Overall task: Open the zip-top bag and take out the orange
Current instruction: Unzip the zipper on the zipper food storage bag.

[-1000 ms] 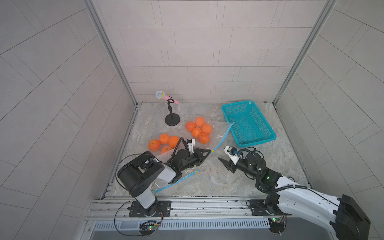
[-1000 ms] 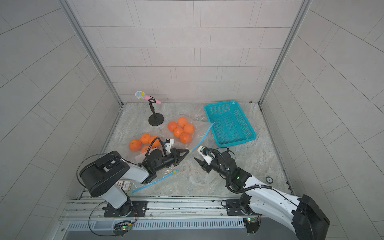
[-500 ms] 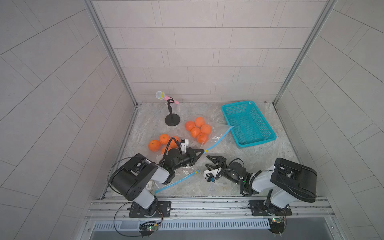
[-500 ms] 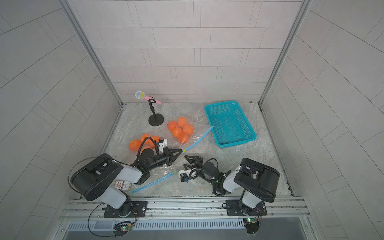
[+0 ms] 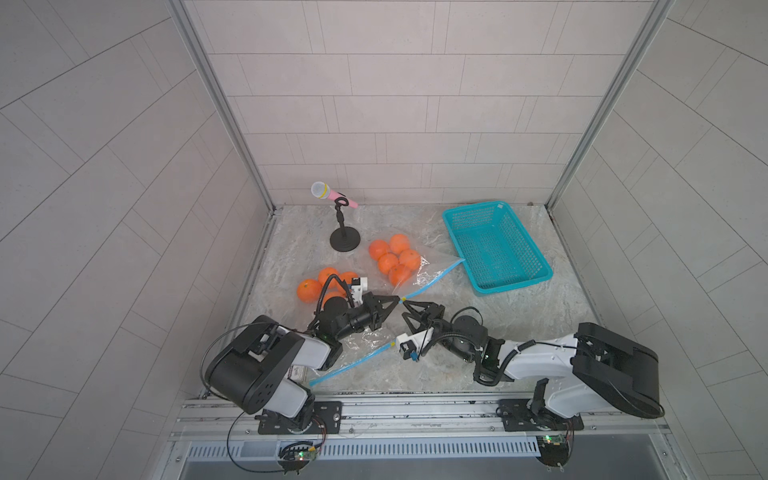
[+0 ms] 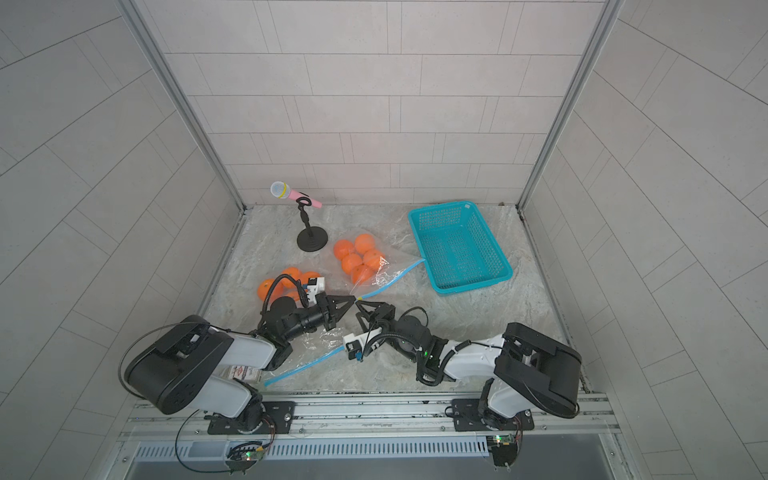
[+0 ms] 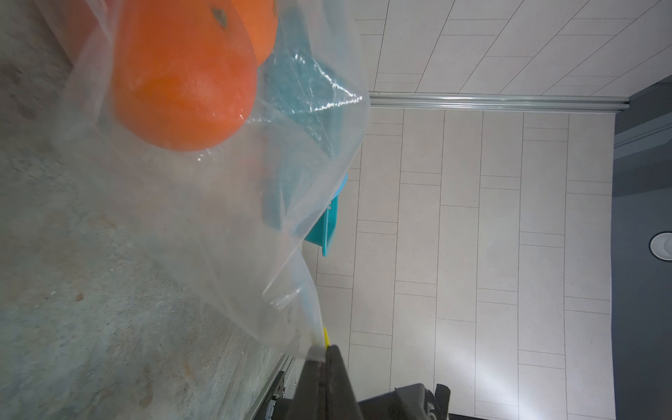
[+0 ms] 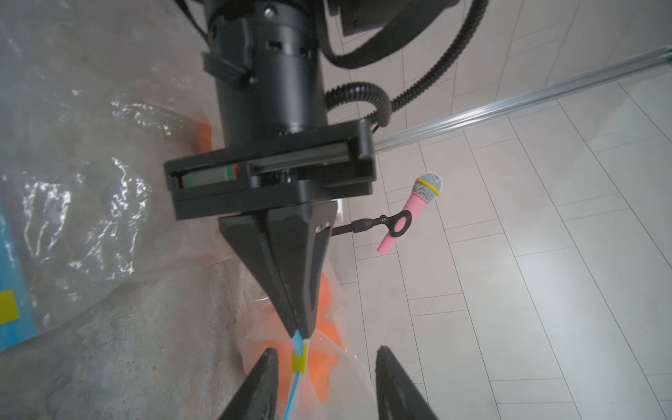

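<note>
A clear zip-top bag point(image 5: 419, 272) point(image 7: 218, 218) with several oranges point(image 5: 395, 257) point(image 7: 182, 80) lies mid-table; its blue zip strip point(image 5: 432, 280) runs toward me. My left gripper point(image 5: 395, 300) point(image 6: 352, 298) point(image 7: 323, 354) is shut on the near corner of that strip. The yellow slider point(image 8: 300, 358) point(image 7: 326, 336) sits just past its tip. My right gripper point(image 5: 405, 313) point(image 6: 358, 311) point(image 8: 326, 350) faces it, open, with its fingers point(image 8: 262, 382) on either side of the slider and not touching it.
A second clear bag of oranges point(image 5: 324, 284) lies under my left arm, its blue zip point(image 5: 353, 365) toward the front edge. A teal basket point(image 5: 536, 266) stands at the back right. A pink microphone on a black stand point(image 5: 344, 232) is at the back.
My right arm has folded low and its gripper has slid left up to the left gripper's tip, its jaws narrowing around the slider. The left gripper has kept its hold on the bag corner.
</note>
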Robot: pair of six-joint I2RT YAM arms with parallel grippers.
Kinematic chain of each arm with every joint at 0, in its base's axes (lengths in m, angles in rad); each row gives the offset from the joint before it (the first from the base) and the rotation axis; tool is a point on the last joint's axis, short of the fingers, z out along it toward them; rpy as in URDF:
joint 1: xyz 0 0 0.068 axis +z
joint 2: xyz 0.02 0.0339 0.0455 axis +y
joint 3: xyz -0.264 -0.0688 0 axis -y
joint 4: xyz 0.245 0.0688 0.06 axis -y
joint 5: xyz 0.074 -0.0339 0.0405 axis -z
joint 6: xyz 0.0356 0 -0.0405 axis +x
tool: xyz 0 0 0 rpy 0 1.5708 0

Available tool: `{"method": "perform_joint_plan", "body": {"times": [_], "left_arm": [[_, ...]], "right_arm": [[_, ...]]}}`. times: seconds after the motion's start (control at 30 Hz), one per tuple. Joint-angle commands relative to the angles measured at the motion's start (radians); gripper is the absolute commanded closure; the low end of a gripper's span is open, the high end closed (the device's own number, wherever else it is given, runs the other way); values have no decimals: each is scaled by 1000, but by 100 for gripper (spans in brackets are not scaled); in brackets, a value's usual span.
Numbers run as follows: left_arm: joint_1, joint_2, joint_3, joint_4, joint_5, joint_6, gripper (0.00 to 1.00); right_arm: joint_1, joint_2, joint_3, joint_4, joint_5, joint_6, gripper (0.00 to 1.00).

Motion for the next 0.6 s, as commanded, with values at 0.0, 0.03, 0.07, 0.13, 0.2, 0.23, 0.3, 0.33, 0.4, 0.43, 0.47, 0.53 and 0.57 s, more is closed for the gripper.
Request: {"method": "perform_joint_plan", "body": {"times": [0.0, 0.03, 0.07, 0.13, 0.2, 0.23, 0.3, 0.33, 0.4, 0.43, 0.47, 0.53, 0.57], "left_arm": [[21, -24, -16, 34, 30, -16, 100], [27, -26, -16, 35, 33, -19, 100], [28, -25, -13, 34, 38, -22, 100], [26, -26, -14, 34, 40, -27, 100], [27, -32, -20, 35, 36, -22, 100], [27, -36, -21, 34, 35, -22, 100], [27, -37, -18, 34, 38, -23, 100], [27, -34, -16, 35, 38, -24, 100], [27, -25, -11, 34, 41, -26, 100], [27, -24, -12, 34, 40, -25, 100], [27, -21, -13, 34, 39, -23, 100], [27, -16, -12, 35, 39, -20, 100], [27, -10, -10, 34, 42, -19, 100]], "right_arm": [[-5, 20, 10, -20, 1, -31, 55], [-11, 29, 12, -11, -2, -37, 55], [-17, 42, 21, -11, -5, -35, 55], [-30, 68, 41, -10, -31, -23, 55], [-33, 107, 55, 23, -28, -30, 55], [-34, 128, 61, 39, -23, -41, 55], [-51, 152, 69, 62, -30, -40, 55], [-60, 152, 73, 66, -40, -29, 55], [-78, 146, 84, 43, -56, -10, 56], [-81, 142, 87, 36, -57, -5, 57], [-86, 135, 86, 43, -62, 2, 58], [-89, 119, 88, 32, -76, 10, 60], [-89, 113, 99, -1, -78, 13, 61]]}}
